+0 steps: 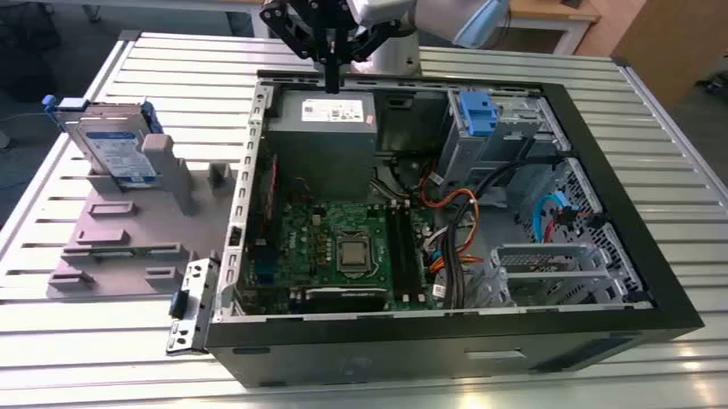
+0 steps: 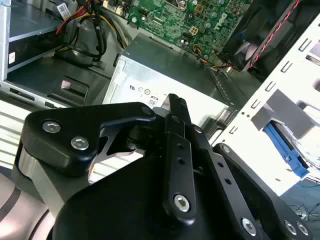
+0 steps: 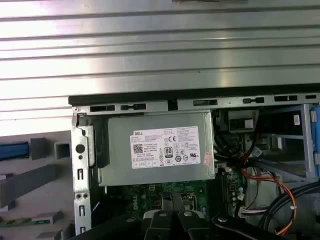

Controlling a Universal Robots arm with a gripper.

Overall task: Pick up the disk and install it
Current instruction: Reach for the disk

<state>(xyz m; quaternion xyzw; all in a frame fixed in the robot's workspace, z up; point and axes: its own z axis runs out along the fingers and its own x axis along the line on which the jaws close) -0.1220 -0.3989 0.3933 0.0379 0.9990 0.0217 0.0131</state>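
The claw (image 1: 332, 83) hangs with its fingers pressed together to a narrow tip and holds nothing. Just below it is the grey power supply (image 1: 322, 136), inside the open computer case (image 1: 671, 298). The disk (image 1: 114, 149) stands on its edge in a grey holder (image 1: 114, 251) on the tabletop (image 1: 170, 60), well apart from the claw and outside the case.

The exterior view looks down from high and well back, taking in the whole computer case (image 1: 455, 345) and the slatted table (image 1: 182, 77), with the gripper (image 1: 332, 83) over the case's far side. Both wrist views ride close behind the gripper (image 3: 172, 220) (image 2: 176, 102): the first looks steeply down past it, the second along its length. All three views share the power supply (image 1: 320, 119) (image 3: 155, 150) (image 2: 150, 80) just below the gripper.
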